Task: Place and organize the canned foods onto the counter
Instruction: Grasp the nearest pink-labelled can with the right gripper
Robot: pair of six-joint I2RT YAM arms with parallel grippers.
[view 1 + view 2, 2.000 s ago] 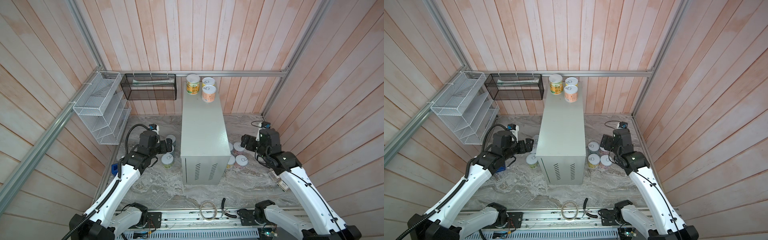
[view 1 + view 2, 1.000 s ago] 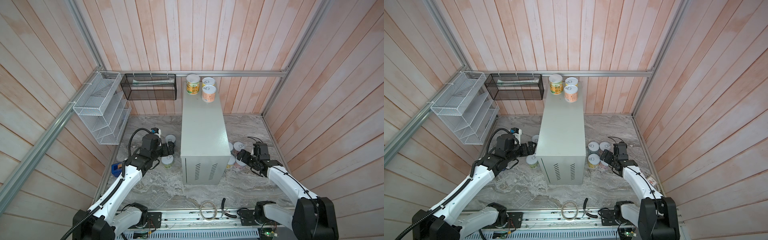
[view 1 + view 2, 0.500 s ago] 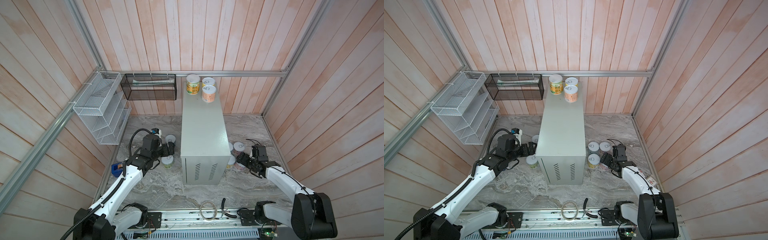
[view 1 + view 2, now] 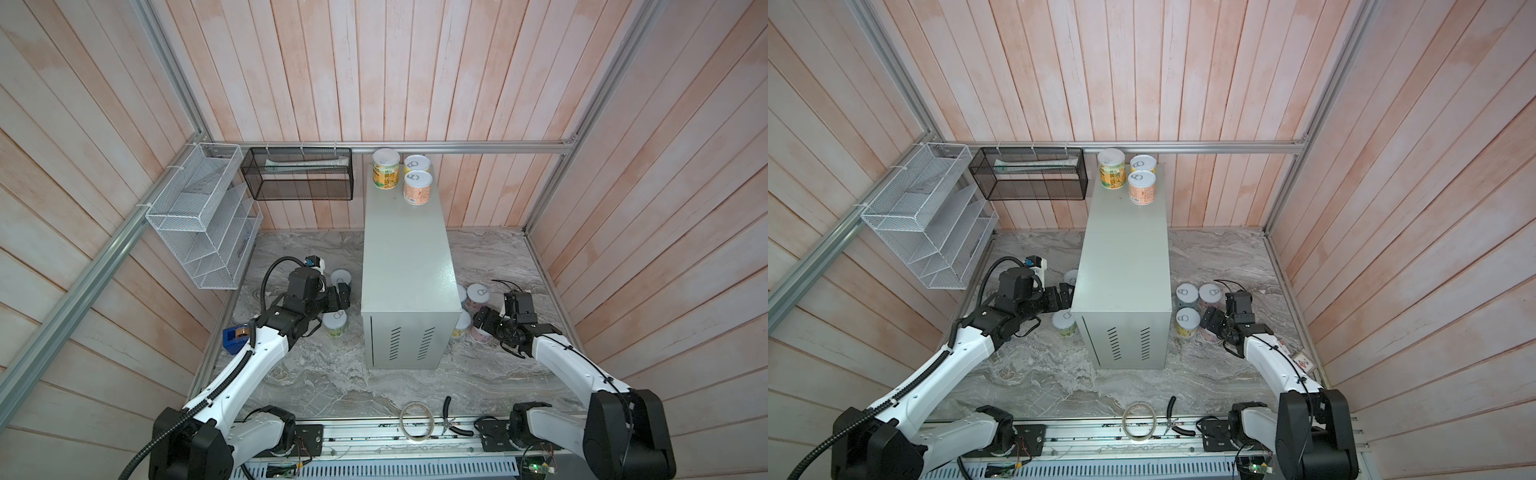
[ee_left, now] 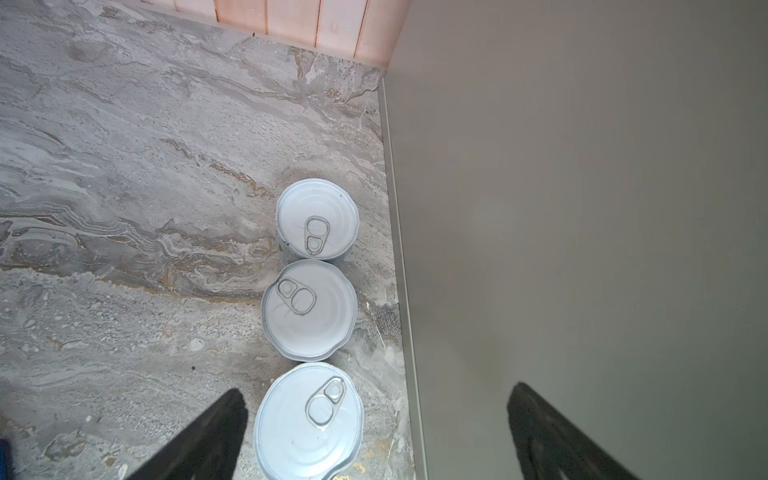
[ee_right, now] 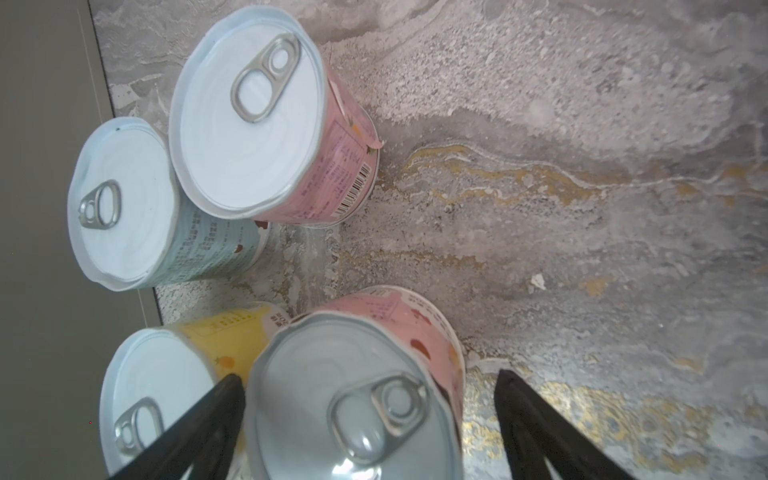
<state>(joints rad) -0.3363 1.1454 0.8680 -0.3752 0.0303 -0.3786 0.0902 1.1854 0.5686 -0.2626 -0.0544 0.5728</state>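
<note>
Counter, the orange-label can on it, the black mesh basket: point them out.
counter (image 4: 405,257), in a top view, bare flat top
orange-label can (image 4: 418,181), in a top view, centre of its lid
black mesh basket (image 4: 299,188), in a top view, front mesh wall

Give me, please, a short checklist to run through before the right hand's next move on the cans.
1. Right hand open: ok, jaws wide.
2. Pink can between its fingers: ok, off-centre.
3. Finger clear of the yellow can: cannot tell, very close.
4. Bare room on the counter: ok, three cans only at its far end.
5. Left hand out of the way: ok, open, on the counter's other side.
</note>
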